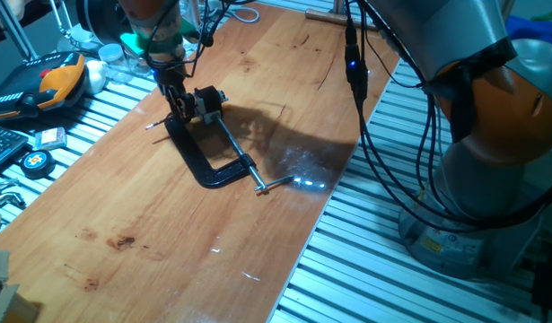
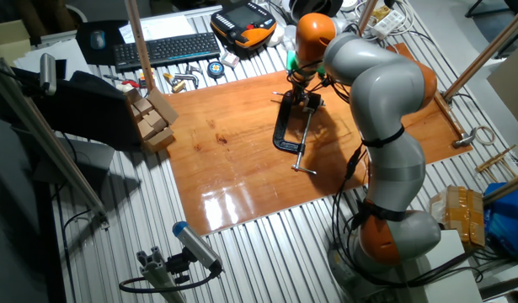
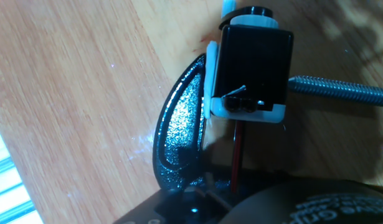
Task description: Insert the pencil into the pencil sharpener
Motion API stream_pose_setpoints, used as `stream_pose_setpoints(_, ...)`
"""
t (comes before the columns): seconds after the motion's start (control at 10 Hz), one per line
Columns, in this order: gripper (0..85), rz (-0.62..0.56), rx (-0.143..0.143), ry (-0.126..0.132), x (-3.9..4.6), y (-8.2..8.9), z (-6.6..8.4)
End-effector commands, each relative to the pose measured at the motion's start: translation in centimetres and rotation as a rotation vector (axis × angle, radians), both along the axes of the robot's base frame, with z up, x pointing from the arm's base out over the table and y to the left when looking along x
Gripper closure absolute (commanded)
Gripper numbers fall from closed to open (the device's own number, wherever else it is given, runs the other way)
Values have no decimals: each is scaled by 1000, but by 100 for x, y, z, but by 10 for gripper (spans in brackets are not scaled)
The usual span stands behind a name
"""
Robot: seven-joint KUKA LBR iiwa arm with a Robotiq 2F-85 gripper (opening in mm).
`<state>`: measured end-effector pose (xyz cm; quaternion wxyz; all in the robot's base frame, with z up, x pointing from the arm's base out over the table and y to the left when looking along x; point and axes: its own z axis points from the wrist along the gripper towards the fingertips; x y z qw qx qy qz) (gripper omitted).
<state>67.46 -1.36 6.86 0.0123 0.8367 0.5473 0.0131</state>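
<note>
The pencil sharpener (image 3: 250, 62), a small black block with pale edging, sits clamped in the jaw of a big black C-clamp (image 3: 179, 137). It also shows in both fixed views (image 1: 208, 99). The thin red pencil (image 3: 237, 152) runs from between my fingers up to the sharpener's near face, with its tip at the opening. Whether the tip is inside is hidden. My gripper (image 3: 235, 190) is part open at the pencil, right beside the sharpener. In one fixed view my gripper (image 1: 179, 108) stands over the clamp's (image 1: 208, 157) top end, and the pencil's back end (image 1: 153, 126) sticks out to the left.
The clamp's steel screw rod (image 3: 340, 92) runs right from the sharpener, ending in a handle (image 1: 271, 186). The wooden board (image 1: 168, 233) lies on a slatted table. A controller (image 1: 56, 81), tape measure (image 1: 33, 161) and small tools lie off the board's left edge.
</note>
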Motion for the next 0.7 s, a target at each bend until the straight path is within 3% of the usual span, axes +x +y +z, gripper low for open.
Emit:
stream_pose_setpoints(0.0, 510, 0, -3, 0, 10, 9, 28)
stream_pose_setpoints(0.6, 510, 10, -5, 1, 42, 54, 211)
